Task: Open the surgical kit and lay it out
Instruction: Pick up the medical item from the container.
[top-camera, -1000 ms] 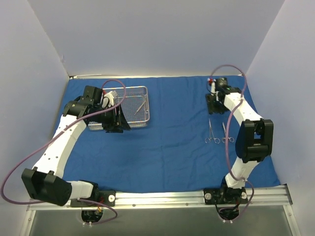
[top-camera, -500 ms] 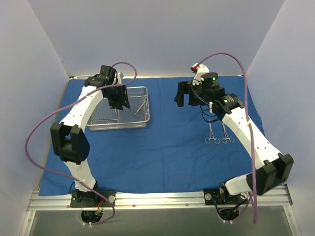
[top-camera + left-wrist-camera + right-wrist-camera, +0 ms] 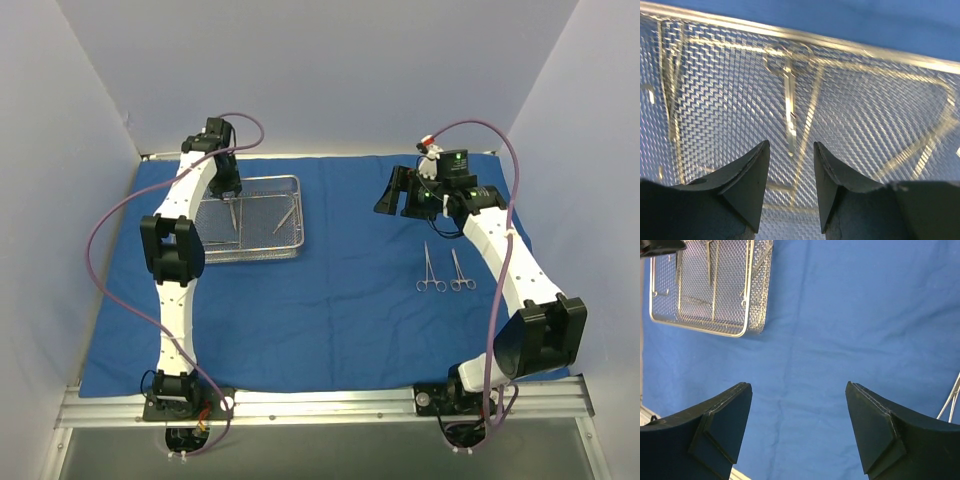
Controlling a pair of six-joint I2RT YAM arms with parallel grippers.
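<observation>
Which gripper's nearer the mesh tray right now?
Left. The left gripper hangs open over the mesh tray, above an instrument inside; the right gripper is over bare blue cloth, off the tray's right side.

Plain pale walls [image 3: 300, 70] enclose three sides, evenly lit.

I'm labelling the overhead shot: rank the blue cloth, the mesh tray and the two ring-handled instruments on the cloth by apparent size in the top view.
1. blue cloth wrap
2. wire-mesh tray
3. left ring-handled instrument
4. right ring-handled instrument: it looks shorter than the left one.
</observation>
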